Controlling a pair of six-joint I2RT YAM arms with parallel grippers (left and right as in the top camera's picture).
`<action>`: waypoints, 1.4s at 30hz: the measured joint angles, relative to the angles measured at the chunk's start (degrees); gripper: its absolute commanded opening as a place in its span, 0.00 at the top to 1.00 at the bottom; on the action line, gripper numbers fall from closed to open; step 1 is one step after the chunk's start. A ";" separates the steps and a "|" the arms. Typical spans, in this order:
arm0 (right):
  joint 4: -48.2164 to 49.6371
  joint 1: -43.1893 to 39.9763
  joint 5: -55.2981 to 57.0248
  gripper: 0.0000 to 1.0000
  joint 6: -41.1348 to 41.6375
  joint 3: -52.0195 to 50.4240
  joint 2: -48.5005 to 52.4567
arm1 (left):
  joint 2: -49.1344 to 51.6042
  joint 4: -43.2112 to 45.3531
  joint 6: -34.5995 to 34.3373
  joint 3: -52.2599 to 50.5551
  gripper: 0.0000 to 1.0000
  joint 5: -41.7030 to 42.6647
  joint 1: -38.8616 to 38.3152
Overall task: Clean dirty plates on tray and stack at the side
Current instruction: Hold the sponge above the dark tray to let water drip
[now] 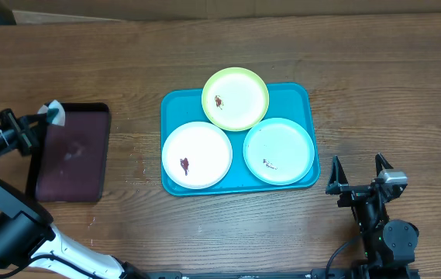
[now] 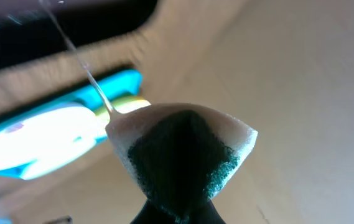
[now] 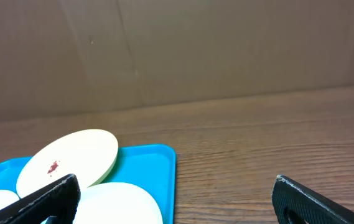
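The turquoise tray (image 1: 298, 97) lies mid-table with three plates on it. The yellow-green rimmed plate (image 1: 236, 98) is at the back, the white plate (image 1: 197, 155) front left, the pale mint plate (image 1: 279, 151) front right. Each has a small red-brown smear. My left gripper (image 1: 40, 122) is far left over the maroon tray's back edge, shut on a white and dark green sponge (image 2: 183, 149). My right gripper (image 1: 357, 172) is open and empty just right of the tray's front right corner. The right wrist view shows the tray (image 3: 149, 163), the yellow-green plate (image 3: 71, 160) and the mint plate (image 3: 117, 202).
A smaller dark maroon tray (image 1: 73, 155) with a black rim lies at the left. Bare wooden table (image 1: 391, 93) surrounds both trays. A cardboard wall (image 3: 177, 50) stands behind the table.
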 measured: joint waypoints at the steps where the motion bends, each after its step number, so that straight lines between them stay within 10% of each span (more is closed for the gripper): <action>1: 0.00 0.00 0.02 0.00 0.00 0.00 0.00 | 0.00 -0.48 0.00 0.00 0.96 1.44 0.00; 5: -0.02 0.00 0.02 0.00 0.02 0.00 0.00 | 0.00 -1.60 0.00 0.04 0.96 0.70 0.00; 12: 0.02 0.00 0.02 0.00 0.02 0.00 0.00 | 0.00 -1.64 -3.43 0.17 0.96 -29.94 -2.23; 22: 0.00 0.00 0.00 0.00 0.00 0.00 0.00 | 0.00 0.85 -2.58 0.17 0.96 -7.72 -5.97; 31: 0.02 0.00 0.04 0.00 0.02 0.00 0.00 | 0.00 0.33 -2.97 0.20 0.96 -33.57 -7.37; 42: 0.04 0.00 0.02 0.00 0.02 0.00 0.00 | 0.00 3.91 5.29 0.17 0.96 1.77 -7.39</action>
